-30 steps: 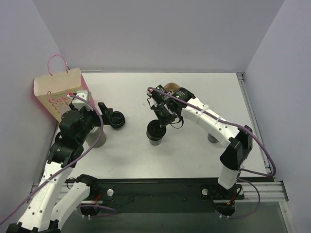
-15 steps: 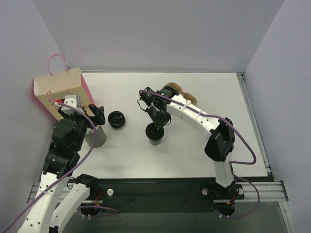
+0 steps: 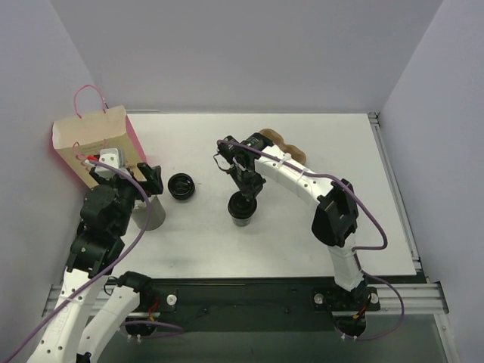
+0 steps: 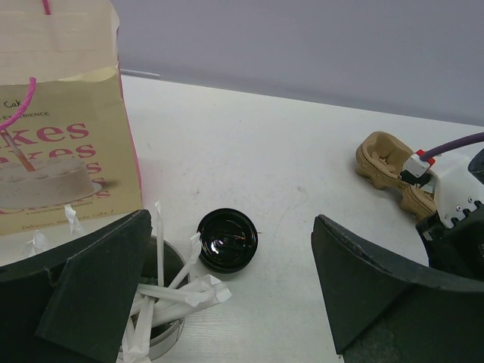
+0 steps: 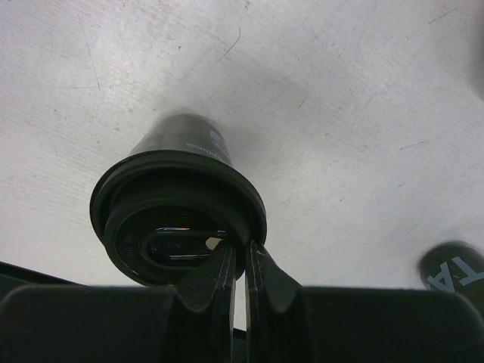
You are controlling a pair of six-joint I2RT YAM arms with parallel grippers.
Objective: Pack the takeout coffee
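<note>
Overhead First, Then Each Wrist

From above, the small greyish paper cup with a black plastic lid (image 3: 242, 209) is seen upright at centre, the right arm (image 3: 302, 181) bent over it, the right gripper (image 3: 248, 190) pointed down at the lid. The left gripper (image 3: 151, 175) is held beside the tan paper bag with pink handles (image 3: 87, 140). Only the left wrist view shows its fingers (image 4: 98, 295) spread wide. Only the right wrist view shows fingers (image 5: 265, 280) pressed together, tips at the lid's rim.
</note>
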